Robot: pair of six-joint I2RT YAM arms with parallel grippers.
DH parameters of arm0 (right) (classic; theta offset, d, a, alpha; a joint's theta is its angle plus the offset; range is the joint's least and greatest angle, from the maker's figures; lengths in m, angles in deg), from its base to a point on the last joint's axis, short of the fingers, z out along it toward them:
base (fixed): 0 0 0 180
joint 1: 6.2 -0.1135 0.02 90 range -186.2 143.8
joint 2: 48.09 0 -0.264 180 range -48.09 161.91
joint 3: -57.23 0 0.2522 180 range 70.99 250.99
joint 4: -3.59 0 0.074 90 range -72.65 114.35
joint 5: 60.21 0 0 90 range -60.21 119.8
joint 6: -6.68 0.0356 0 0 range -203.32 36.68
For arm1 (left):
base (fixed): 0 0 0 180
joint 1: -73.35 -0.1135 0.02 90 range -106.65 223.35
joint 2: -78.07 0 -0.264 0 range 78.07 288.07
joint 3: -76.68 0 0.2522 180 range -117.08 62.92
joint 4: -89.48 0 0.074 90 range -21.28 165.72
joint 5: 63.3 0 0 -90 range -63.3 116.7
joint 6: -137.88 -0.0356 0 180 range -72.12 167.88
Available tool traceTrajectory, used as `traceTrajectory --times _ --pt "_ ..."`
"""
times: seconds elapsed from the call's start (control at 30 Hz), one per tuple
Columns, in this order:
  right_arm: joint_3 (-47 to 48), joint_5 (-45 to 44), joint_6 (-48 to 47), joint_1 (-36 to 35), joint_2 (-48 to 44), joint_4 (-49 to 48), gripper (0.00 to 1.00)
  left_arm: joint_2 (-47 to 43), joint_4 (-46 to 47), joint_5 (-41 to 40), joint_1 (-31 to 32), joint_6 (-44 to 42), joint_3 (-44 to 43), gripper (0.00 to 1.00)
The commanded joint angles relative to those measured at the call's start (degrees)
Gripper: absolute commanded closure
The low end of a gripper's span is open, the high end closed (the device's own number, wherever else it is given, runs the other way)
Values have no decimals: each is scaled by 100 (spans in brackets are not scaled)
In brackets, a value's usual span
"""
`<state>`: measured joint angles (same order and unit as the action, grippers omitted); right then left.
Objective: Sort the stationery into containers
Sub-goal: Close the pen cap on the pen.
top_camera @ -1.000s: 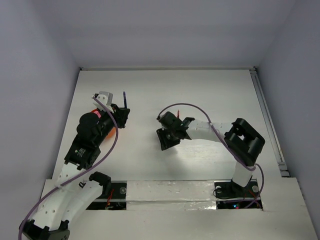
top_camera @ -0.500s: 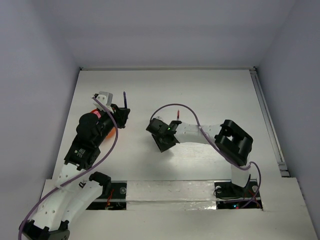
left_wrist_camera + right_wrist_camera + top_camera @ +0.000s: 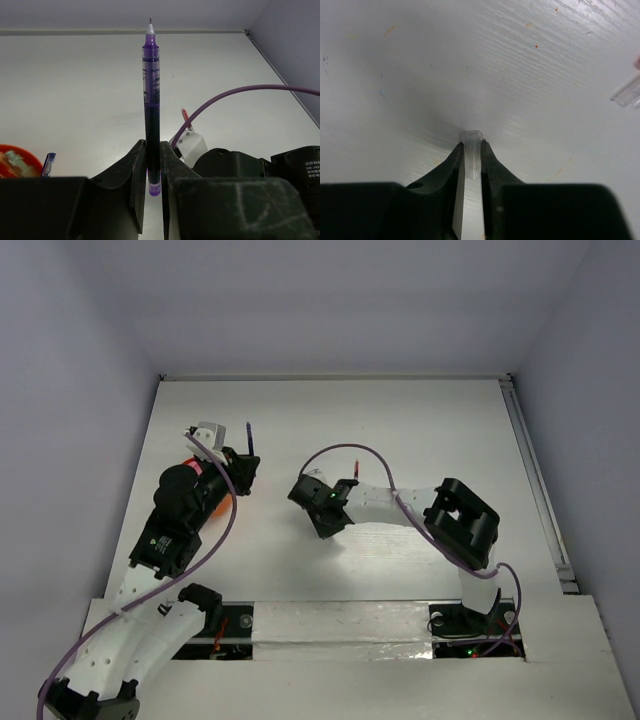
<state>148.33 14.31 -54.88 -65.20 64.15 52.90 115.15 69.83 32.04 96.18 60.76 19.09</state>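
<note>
My left gripper (image 3: pixel 153 145) is shut on a slim purple-blue pen (image 3: pixel 151 100), which stands straight out of the jaws with its tip up. From above, the pen (image 3: pixel 248 437) sticks out past the left gripper (image 3: pixel 246 460) at the table's left. The orange-red pot (image 3: pixel 12 152) lies just left of the jaws, with items inside; from above the pot (image 3: pixel 218 504) is mostly hidden under the arm. My right gripper (image 3: pixel 473 146) is shut on a small clear cap (image 3: pixel 472 150), close over the table. From above the right gripper (image 3: pixel 322 523) is mid-table.
A red pen (image 3: pixel 356 477) lies by the right arm's wrist; it also shows in the left wrist view (image 3: pixel 186 117). A small blue bit (image 3: pixel 48 164) sits next to the pot. Another clear piece (image 3: pixel 627 95) lies at the right edge of the right wrist view.
My right arm has moved only slightly left, toward the left arm, its gripper still mid-table. The left arm and its pen have not moved.
</note>
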Motion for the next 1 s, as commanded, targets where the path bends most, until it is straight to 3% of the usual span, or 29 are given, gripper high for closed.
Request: traceTrajectory --times 0.0,0.03,0.23,0.4,0.57,0.67,0.97 --pt "-316 -350 64 -6 562 207 95 18 246 -51 29 -49 6 100" --pt "-351 -411 64 -6 527 181 100 19 246 -51 29 -49 15 100" --pt "-544 -386 -41 125 -421 -513 100 159 290 142 29 -5 15 100" --pt "-852 177 -366 494 -1687 -2083 100 308 483 520 -24 135 15 100" --pt "-650 -95 -691 723 -2645 -2868 100 546 702 836 -24 206 -125 100" --pt "-711 317 -630 1127 -3119 -3492 100 598 939 1177 -24 276 -178 100" --pt "35 1187 -244 1435 -3156 -4810 100 643 1248 1645 -24 443 68 100"
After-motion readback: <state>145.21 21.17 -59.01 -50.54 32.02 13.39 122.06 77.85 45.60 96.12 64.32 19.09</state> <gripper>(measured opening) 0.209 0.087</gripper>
